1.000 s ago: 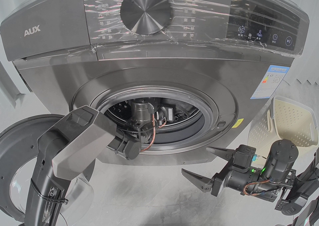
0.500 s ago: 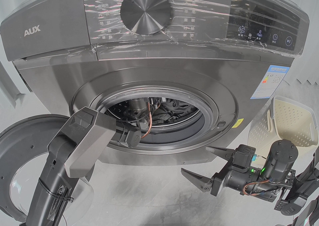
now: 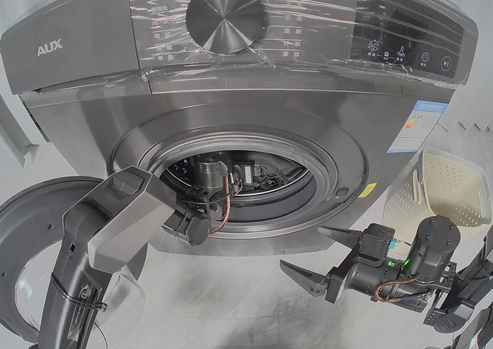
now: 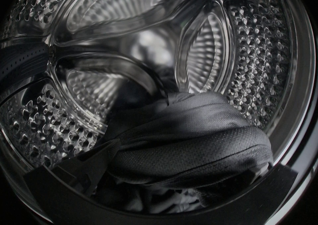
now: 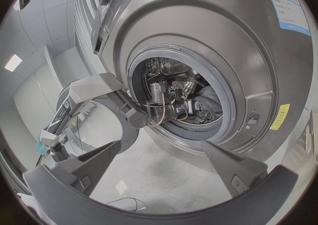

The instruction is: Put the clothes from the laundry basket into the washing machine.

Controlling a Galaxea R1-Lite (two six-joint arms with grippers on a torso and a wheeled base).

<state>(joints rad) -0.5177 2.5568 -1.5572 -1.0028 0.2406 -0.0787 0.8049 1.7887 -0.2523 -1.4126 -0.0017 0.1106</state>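
Left hand: reaches through the round opening of the washing machine, middle of the head view. It is spread wide. One finger shows at the lower left of the left wrist view, and the other is mostly hidden under cloth.
Right hand: lower right of the head view, below the opening and over the floor. Its jaws are wide apart and it holds nothing.
Clothes: a dark garment lies bunched in the drum, lower centre of the left wrist view, just past the left hand. Whether it touches the hand I cannot tell. A bit of white cloth shows beneath it.
Laundry basket: cream and perforated, at the right edge of the head view, beside the machine and above the right arm.
Door: swung open at the lower left of the head view, behind the left arm.
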